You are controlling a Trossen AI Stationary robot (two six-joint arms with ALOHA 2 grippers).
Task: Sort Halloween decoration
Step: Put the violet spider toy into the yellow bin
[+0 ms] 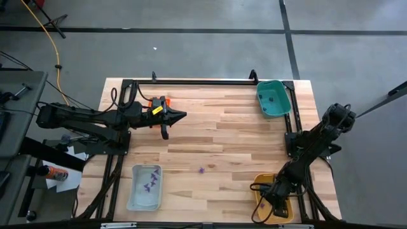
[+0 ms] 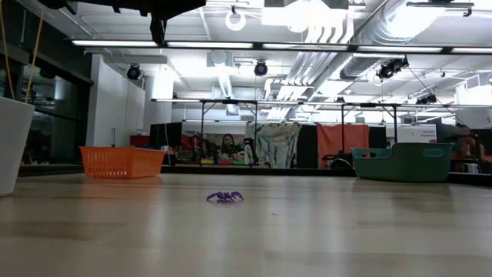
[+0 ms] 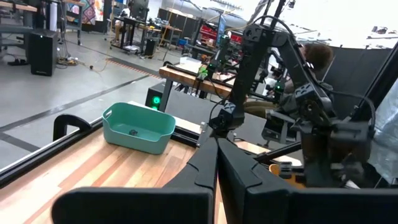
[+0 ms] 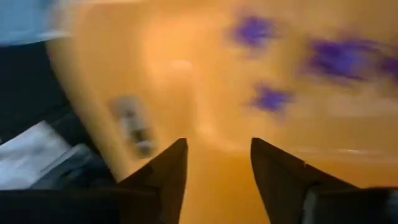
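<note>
One small purple decoration (image 1: 201,170) lies alone on the wood near the table's middle; the low view shows this purple decoration (image 2: 224,197) too. More purple pieces (image 1: 151,180) lie in the pale blue tray (image 1: 135,198) at the near left. My right gripper (image 1: 268,201) hangs open, tipped down into the orange tray (image 1: 262,179) at the near right. In its wrist view the right gripper (image 4: 214,163) has nothing between its fingers, and blurred purple pieces (image 4: 339,56) lie on the tray floor (image 4: 186,74). My left gripper (image 1: 181,116) is shut and level at the far left.
A green tray (image 1: 273,98) stands at the far right corner with a small dark piece in it; the left wrist view shows this green tray (image 3: 138,127) as well. A black frame (image 1: 203,81) runs along the table's far edge. Bare wood spans the middle.
</note>
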